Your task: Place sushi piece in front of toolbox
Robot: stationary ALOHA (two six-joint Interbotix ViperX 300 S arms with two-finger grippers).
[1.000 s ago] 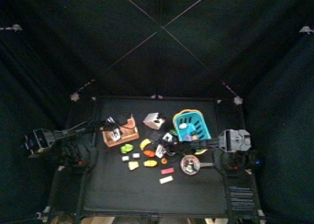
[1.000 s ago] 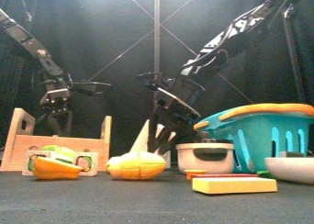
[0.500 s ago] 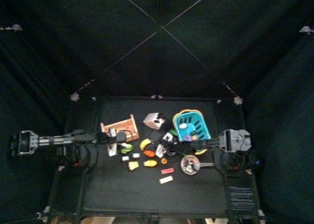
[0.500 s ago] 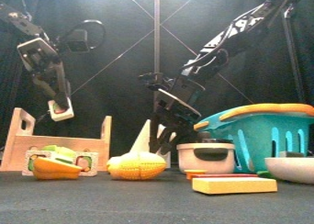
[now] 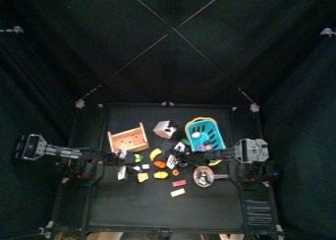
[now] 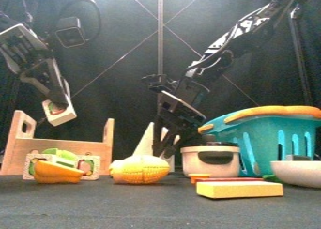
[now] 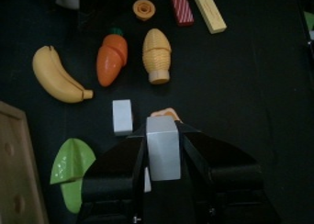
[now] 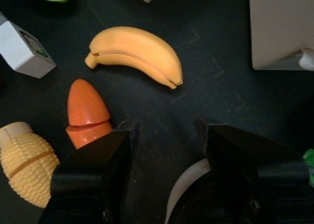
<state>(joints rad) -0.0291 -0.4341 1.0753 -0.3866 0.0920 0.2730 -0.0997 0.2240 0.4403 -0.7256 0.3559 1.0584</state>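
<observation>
Above the table's left side, the left gripper (image 7: 163,163) held a white block-shaped sushi piece (image 7: 162,147) clamped between its jaws, lifted over the play food: a banana (image 7: 58,74), a carrot (image 7: 112,58), a corn cob (image 7: 156,55), a green leaf (image 7: 70,163) and a second white block (image 7: 121,116) lying on the black table (image 7: 245,72). Beside these stood the wooden toolbox (image 6: 53,142), at the table's left, with the held piece hanging above it in the front view. Farther right, the right gripper (image 8: 164,143) hung with its jaws apart and empty over the banana and carrot, near the blue basket (image 6: 269,134).
</observation>
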